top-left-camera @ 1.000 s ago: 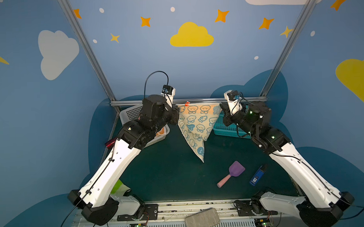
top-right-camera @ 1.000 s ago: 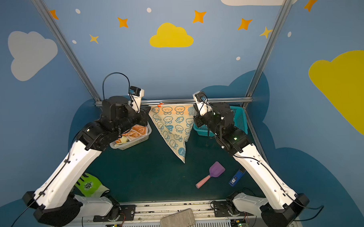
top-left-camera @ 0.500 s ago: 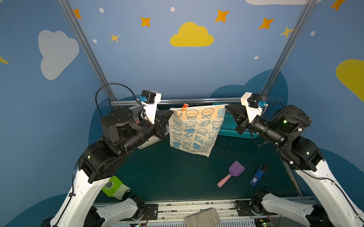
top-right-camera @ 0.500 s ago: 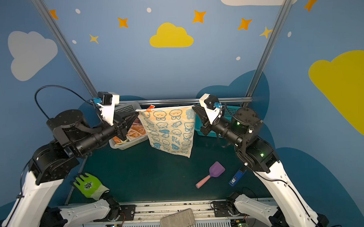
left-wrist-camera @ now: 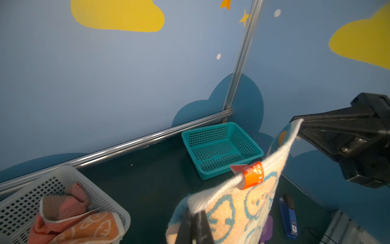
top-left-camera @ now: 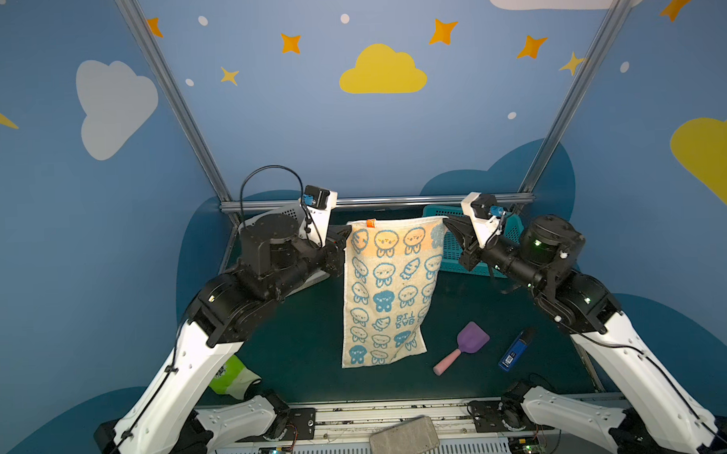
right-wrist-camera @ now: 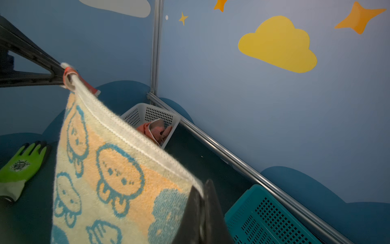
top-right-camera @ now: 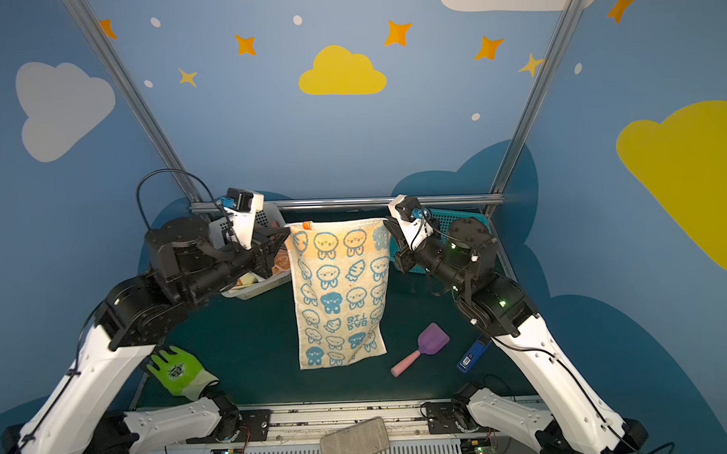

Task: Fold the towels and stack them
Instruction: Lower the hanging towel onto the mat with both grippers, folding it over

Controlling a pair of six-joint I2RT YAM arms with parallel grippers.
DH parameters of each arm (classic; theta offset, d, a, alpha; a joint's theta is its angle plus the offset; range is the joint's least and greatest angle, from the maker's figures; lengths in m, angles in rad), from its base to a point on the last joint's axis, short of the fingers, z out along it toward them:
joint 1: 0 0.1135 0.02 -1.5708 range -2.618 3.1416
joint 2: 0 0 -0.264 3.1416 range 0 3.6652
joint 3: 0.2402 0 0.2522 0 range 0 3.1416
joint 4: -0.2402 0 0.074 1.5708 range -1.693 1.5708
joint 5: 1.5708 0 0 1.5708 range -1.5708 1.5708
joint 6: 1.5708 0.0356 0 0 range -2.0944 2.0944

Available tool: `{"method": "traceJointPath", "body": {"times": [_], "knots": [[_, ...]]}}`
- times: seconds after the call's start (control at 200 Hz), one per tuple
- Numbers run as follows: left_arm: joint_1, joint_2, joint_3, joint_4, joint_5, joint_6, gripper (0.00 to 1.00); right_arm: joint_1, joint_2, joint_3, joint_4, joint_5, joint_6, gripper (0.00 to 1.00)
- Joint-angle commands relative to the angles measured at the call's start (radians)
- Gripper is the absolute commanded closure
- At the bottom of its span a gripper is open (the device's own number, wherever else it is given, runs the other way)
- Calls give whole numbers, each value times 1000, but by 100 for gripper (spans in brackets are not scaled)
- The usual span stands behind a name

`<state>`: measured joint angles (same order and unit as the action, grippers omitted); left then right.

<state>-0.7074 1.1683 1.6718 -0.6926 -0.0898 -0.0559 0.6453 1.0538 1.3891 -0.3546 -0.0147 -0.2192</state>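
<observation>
Stretched taut by its top edge, a rabbit-print towel (top-left-camera: 385, 294) hangs in the air just left of the teal basket (top-left-camera: 452, 256) in both top views. The right gripper (top-left-camera: 445, 224) pinches the top corner nearest that basket, and the left gripper (top-left-camera: 347, 238) pinches the far corner. Other towels (left-wrist-camera: 73, 219) lie in a white basket (left-wrist-camera: 25, 200), well apart from the teal one.
</observation>
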Motion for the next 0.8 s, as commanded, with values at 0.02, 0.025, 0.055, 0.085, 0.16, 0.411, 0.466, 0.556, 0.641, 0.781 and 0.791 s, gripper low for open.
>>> {"method": "traceJointPath", "body": {"times": [0.02, 0.025, 0.055, 0.085, 0.16, 0.411, 0.466, 0.556, 0.641, 0.781, 0.791], "knots": [[44, 69, -21, 25, -107, 20, 96, -46, 71, -18, 60, 38, -2, 100], [47, 71, -22, 26, -107, 19, 96, -50, 78, -18, 63, 37, -2, 100], [63, 88, -30, 34, -113, 19, 96, -62, 99, -19, 72, 33, 0, 100], [82, 106, -37, 43, -118, 19, 96, -74, 121, -17, 82, 28, 4, 100], [123, 157, -48, 68, -137, 22, 96, -100, 180, -8, 103, 15, 8, 100], [271, 367, -37, 169, -156, 26, 96, -155, 396, 58, 163, 15, 26, 100], [288, 421, -27, 181, -160, 29, 96, -165, 440, 72, 170, 16, 27, 100], [301, 509, 2, 168, -185, 24, 96, -176, 502, 83, 181, 5, 26, 100], [300, 577, 9, 163, -207, 21, 96, -185, 549, 72, 202, -14, 18, 100], [301, 647, 1, 181, -208, 13, 96, -203, 603, 29, 250, -48, 1, 100], [301, 651, 2, 181, -208, 12, 96, -206, 607, 24, 253, -55, 0, 100]]}}
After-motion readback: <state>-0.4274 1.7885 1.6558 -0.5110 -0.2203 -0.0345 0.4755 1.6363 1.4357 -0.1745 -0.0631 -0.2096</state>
